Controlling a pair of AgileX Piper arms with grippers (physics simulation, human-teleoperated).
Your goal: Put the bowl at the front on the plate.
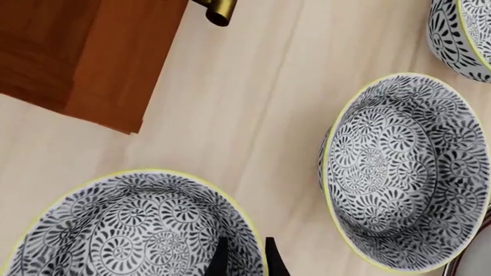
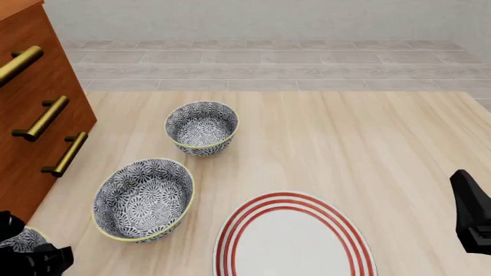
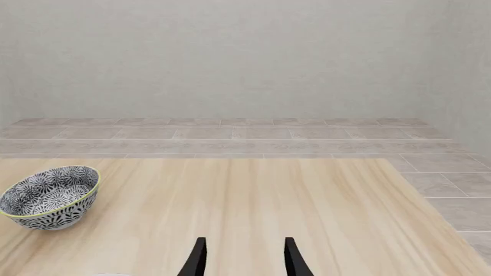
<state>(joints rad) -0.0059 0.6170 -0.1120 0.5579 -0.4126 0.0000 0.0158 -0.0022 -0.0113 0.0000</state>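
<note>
The bowl (image 2: 22, 238) at the front lies at the near left corner of the table, half hidden under my left gripper (image 2: 34, 259). In the left wrist view the bowl (image 1: 130, 230) shows its blue-grey floral inside and yellowish rim. My left gripper (image 1: 245, 253) straddles that rim, one finger inside and one outside, narrowly spaced and shut on the wall. The plate (image 2: 291, 241), white with red rings, lies at the near centre, right of the bowl. My right gripper (image 3: 244, 256) is open and holds nothing, hovering at the right edge (image 2: 472, 213).
Two more patterned bowls stand behind: a middle bowl (image 2: 144, 198) (image 1: 399, 172) and a far bowl (image 2: 201, 126) (image 3: 50, 198). A wooden cabinet (image 2: 31, 115) with brass handles borders the table's left side. A sliver of the plate's rim (image 1: 475, 259) shows beside the middle bowl.
</note>
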